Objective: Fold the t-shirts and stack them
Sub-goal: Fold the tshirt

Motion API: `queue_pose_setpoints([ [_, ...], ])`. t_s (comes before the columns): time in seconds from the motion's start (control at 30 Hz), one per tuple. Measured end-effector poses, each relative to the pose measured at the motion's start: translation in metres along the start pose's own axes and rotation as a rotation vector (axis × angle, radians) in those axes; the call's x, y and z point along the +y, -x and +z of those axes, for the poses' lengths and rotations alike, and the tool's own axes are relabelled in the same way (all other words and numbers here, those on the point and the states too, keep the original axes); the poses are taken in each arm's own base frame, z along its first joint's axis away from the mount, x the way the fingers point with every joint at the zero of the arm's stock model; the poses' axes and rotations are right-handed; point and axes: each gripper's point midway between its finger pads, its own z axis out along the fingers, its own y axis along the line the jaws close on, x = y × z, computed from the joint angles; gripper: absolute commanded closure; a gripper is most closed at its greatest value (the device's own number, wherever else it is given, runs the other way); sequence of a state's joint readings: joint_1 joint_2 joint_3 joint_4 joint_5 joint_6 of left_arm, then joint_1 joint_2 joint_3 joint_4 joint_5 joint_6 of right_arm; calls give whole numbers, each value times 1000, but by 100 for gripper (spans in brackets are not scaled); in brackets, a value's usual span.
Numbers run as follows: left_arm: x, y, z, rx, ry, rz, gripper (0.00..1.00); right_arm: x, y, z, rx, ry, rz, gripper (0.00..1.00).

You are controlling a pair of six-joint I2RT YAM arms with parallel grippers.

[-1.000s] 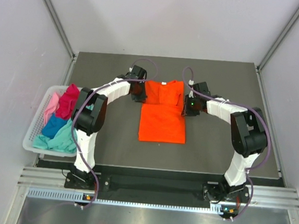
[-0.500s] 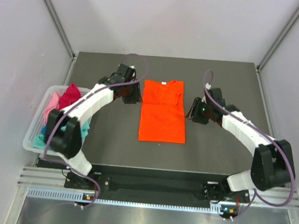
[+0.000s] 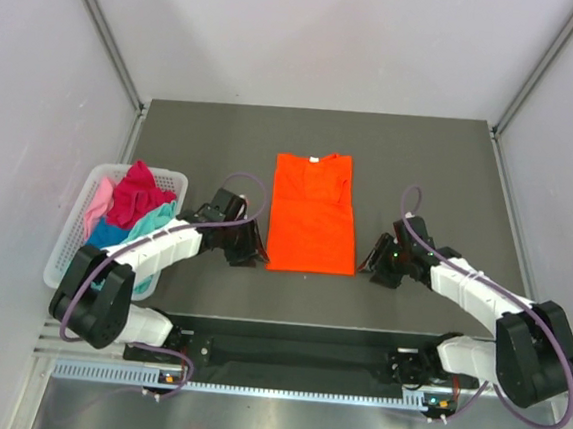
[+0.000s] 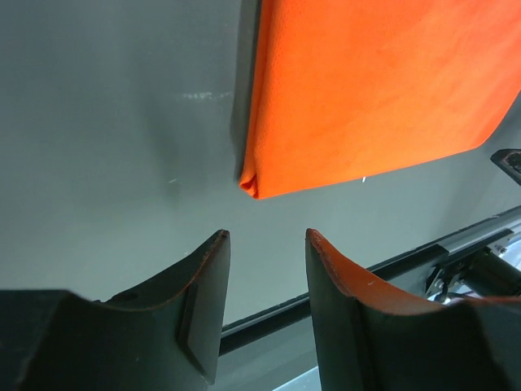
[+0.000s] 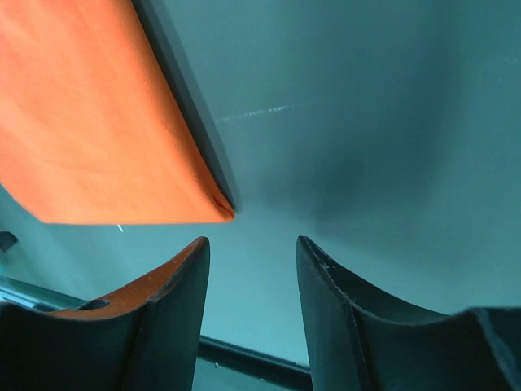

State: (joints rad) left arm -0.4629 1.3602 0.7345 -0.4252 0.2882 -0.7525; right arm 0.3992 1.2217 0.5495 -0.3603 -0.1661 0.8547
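Filling white lattice basket (image 3: 57,263): crumpled magenta, pink and teal t-shirts (image 3: 132,197).

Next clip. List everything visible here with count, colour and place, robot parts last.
orange t-shirt: one, bright orange, flat mid-table, sleeves folded in.
crumpled t-shirts: a heap, magenta, pale pink, teal, blue, in the basket.
basket: one, white lattice, left table edge.
table: one, dark grey, under everything.
left gripper: one, black, open, empty, by the orange t-shirt's near left corner.
right gripper: one, black, open, empty, by its near right corner.
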Motion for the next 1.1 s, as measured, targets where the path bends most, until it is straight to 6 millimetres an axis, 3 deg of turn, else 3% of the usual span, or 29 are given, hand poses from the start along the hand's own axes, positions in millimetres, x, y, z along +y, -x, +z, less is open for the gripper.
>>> queue_pose_setpoints([
  [0.27, -2, -10, 13, -11, -20, -27, 57, -3, -12, 7, -9, 16, 31, 55],
  [0.53, 11, -20, 27, 12, 39, -77, 59, 8, -8, 14, -35, 63, 38, 57],
  [0.97, 10, -8, 34, -49, 47, -109, 63, 21, -10, 22, -61, 82, 23, 62],
  [1.1, 9, -5, 35, -63, 43, -116, 64, 21, -9, 24, -78, 79, 28, 68],
])
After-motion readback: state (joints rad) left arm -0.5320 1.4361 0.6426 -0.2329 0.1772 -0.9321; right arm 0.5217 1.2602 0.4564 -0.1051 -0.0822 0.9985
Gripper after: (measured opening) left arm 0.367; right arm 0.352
